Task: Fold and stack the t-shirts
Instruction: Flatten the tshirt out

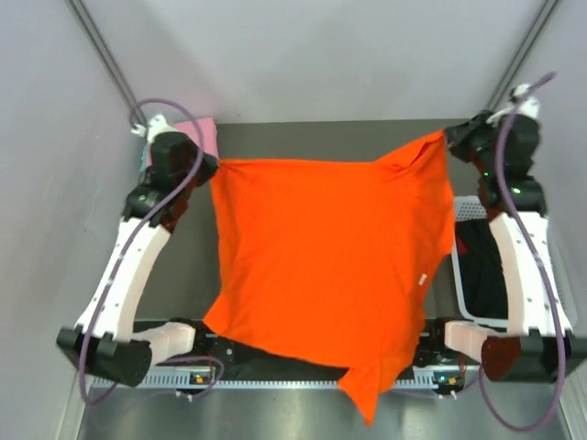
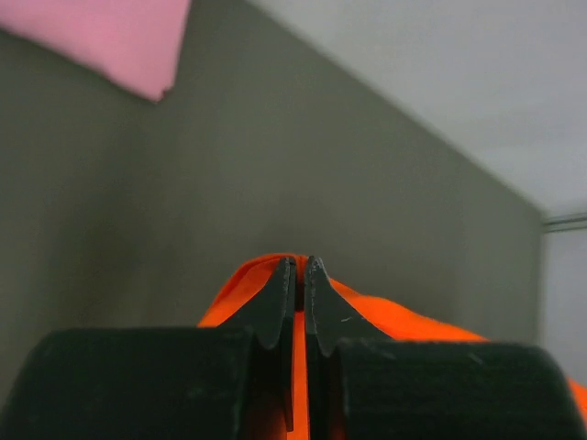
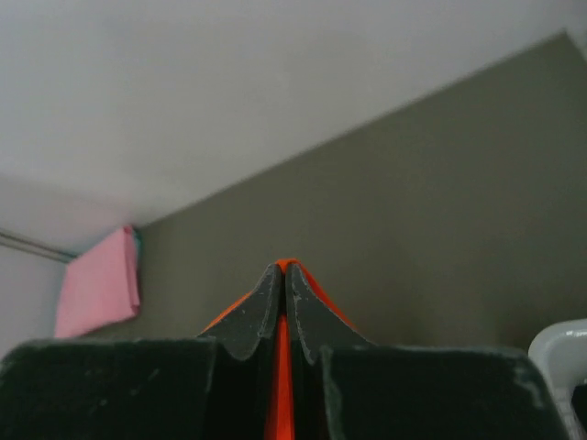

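Pale grey walls close in a dark grey table [image 1: 312, 137] on three sides. Over it the orange-red t-shirt [image 1: 321, 266] is spread wide between the two arms, caught at both far corners. The left gripper [image 1: 213, 168] is clamped on the far left corner. In the left wrist view its two black fingers [image 2: 275, 302] are pressed together with only a thin strip of orange cloth between them. The right gripper [image 1: 448, 139] is clamped on the far right corner, which sits a little farther back than the left one. The right wrist view shows the same tight pinch, with orange cloth squeezed out on either side of the tips. From those two corners the cloth runs toward the near edge, with some slack wrinkling by the right gripper. The near hem swings in the air toward the rail between the arm bases, and one loose point of cloth hangs past it at the near right. A small white tag [image 1: 423, 280] shows at the shirt's right edge. The pink t-shirt [image 1: 198, 134] lies folded flat in the far left corner of the table, just behind the left gripper and apart from the orange one. A white lattice basket [image 1: 470, 210] stands at the right, partly hidden by the right arm, with dark cloth [image 1: 481, 266] inside it.
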Available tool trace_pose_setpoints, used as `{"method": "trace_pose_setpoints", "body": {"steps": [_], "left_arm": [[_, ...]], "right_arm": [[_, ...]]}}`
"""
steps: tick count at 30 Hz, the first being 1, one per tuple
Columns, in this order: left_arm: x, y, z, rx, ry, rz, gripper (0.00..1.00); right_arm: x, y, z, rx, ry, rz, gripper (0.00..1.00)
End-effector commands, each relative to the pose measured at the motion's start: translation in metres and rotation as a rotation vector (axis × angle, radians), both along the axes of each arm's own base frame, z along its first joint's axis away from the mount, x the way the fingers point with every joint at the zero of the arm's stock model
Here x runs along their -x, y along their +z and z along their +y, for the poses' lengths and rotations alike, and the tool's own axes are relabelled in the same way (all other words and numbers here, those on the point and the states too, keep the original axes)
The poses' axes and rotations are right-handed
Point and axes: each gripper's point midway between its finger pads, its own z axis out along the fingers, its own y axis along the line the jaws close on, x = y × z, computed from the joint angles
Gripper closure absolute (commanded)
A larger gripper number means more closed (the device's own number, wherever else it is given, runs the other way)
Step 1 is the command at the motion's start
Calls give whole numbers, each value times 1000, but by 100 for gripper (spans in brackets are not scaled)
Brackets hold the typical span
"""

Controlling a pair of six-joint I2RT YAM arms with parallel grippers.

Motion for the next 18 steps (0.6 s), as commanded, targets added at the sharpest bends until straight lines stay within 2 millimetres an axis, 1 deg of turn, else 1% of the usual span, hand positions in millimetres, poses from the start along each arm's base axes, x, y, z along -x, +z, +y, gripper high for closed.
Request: {"method": "trace_pose_setpoints", "body": {"steps": [1,2,3,4,5,6,7,8,9,10,11,12,13,14,15,16,17,18], "left_arm": [[-37,-25,21,-69,113,-53,100],[-49,-31,21,-62,117,-69,100],[-65,-68,20,-74,118,-4,100],[-75,-83,25,-60,117,21,100],[-89,-91,26,-32,122,14,100],[-106,-126,27,-29,112,82,100],[-118,-139,34,-6,106,103,100],[-132,-147,36,13,102,103,100],[-153,-171,38,20,97,150,100],[-165,-181,49,33,108,166,100],[-179,-214,46,51,62,227,100],[-197,-203,44,58,44,198,100],[-207,-209,56,79,31,202,100],[-216,-214,57,81,16,207,100],[-231,-223,57,92,-9,213,100],[-238,-227,64,96,-8,213,100],[-243,-230,66,100,-13,212,100],[-253,-233,66,110,-32,209,100]], "right_arm": [[-46,-10,10,-6,53,-150,100],[-61,-12,11,-13,62,-195,100],[-75,-41,14,-30,75,-155,100],[-103,-64,17,-37,90,-146,100],[-117,-81,19,-46,101,-122,100],[-132,-87,23,-56,116,-116,100],[-161,-129,26,-66,125,-38,100],[-175,-143,33,-74,158,-14,100],[-195,-128,35,-77,174,-46,100],[-218,-178,37,-92,180,59,100],[-231,-186,40,-100,193,78,100],[-248,-166,61,-103,235,38,100],[-262,-207,65,-118,241,124,100],[-271,-210,71,-124,258,128,100],[-284,-192,74,-129,263,88,100],[-293,-218,77,-139,263,132,100],[-299,-222,79,-146,259,139,100],[-307,-212,80,-163,256,118,100]]}}
